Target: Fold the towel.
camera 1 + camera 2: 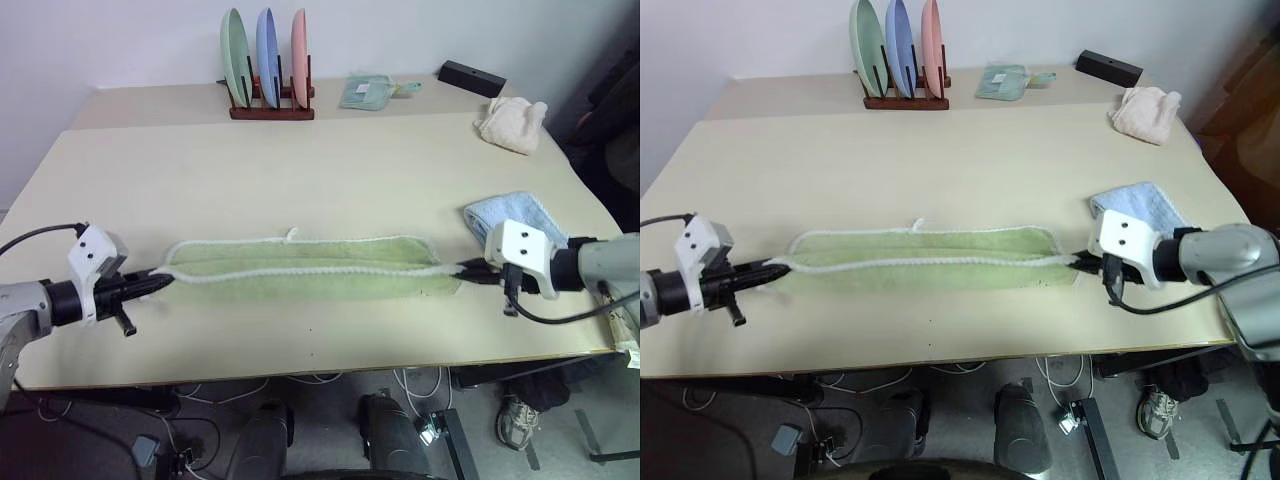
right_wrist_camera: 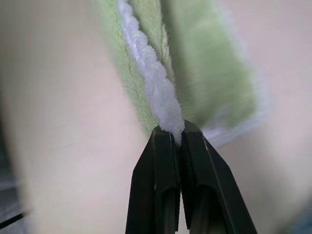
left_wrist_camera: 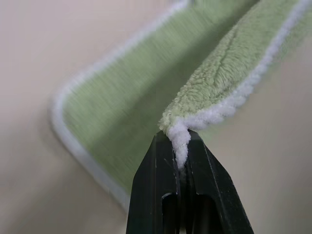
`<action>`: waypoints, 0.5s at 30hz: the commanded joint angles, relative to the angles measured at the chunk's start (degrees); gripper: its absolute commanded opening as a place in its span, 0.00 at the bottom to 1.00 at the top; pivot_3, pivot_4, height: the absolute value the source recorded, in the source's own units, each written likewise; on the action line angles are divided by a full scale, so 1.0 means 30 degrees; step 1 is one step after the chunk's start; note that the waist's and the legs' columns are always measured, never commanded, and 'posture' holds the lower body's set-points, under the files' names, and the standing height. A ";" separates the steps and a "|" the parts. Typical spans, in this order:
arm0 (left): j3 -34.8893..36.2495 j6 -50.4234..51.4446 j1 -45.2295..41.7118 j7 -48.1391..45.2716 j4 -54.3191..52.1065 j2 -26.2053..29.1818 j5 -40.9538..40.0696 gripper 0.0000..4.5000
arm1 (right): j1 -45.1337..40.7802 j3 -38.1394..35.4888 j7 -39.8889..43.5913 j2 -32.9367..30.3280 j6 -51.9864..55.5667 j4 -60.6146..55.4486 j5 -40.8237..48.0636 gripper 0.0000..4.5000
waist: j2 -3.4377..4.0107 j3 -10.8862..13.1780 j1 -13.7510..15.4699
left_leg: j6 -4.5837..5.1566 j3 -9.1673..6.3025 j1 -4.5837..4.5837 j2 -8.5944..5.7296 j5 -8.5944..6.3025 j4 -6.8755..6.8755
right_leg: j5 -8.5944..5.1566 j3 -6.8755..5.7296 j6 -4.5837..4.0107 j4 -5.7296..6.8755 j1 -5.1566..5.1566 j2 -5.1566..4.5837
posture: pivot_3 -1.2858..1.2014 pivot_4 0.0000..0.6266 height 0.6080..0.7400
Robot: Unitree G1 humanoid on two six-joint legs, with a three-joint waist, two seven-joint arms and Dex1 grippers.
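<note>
Stretching across the near part of the pale beige table (image 1: 300, 170), the light green terry cloth towel (image 1: 310, 268) with a whitish trimmed edge lies folded into a long narrow band running left to right. At its left end the left pincer (image 1: 160, 279) is clamped tight on the white trim of the towel's corner, the two black fingers (image 3: 161, 190) pressed together around it. A small white loop sticks up from the towel's far edge near the middle. At the right end the right pincer (image 1: 463, 270) is likewise clamped on the white trim, fingers (image 2: 163, 180) together. Just beyond that pincer lies a light blue towel (image 1: 515, 212). Along the far edge stand a wooden rack of three plates (image 1: 268, 65), then a small teal dustpan (image 1: 368, 92), a black box (image 1: 471, 78) and a crumpled cream-white cloth (image 1: 511, 123).
</note>
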 commanded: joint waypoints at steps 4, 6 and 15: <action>-0.1797 -0.0228 -0.2772 0.0163 0.2694 -0.0768 0.0901 0.00 | -0.3755 0.2139 -0.0729 0.1978 -0.2209 0.4368 -0.2270 0.01 | 0.0001 0.0002 -0.0137 | 0.0001 0.0001 -0.0001 -0.0002 0.0000 -0.0001 | 0.0004 -0.0002 0.0008 0.0006 -0.0009 0.0000 | 0.52 0.24 1.00; -0.2188 -0.0438 -0.3011 0.0063 0.3355 -0.0865 0.1213 0.00 | -0.4818 0.2764 -0.0953 0.2598 -0.3043 0.5929 -0.3060 0.01 | 0.0001 0.0002 -0.0198 | 0.0002 0.0002 -0.0002 -0.0001 -0.0001 -0.0009 | 0.0002 0.0000 0.0013 0.0010 -0.0019 0.0001 | 0.52 0.24 1.00; -0.2774 -0.1083 -0.3770 0.0538 0.5072 -0.1627 0.2010 0.00 | -0.6672 0.3661 -0.0674 0.4088 -0.4485 0.8919 -0.4081 0.01 | 0.0002 0.0003 -0.0095 | 0.0002 0.0001 -0.0013 -0.0004 0.0000 -0.0012 | 0.0004 0.0001 0.0017 0.0027 -0.0041 0.0002 | 0.52 0.24 1.00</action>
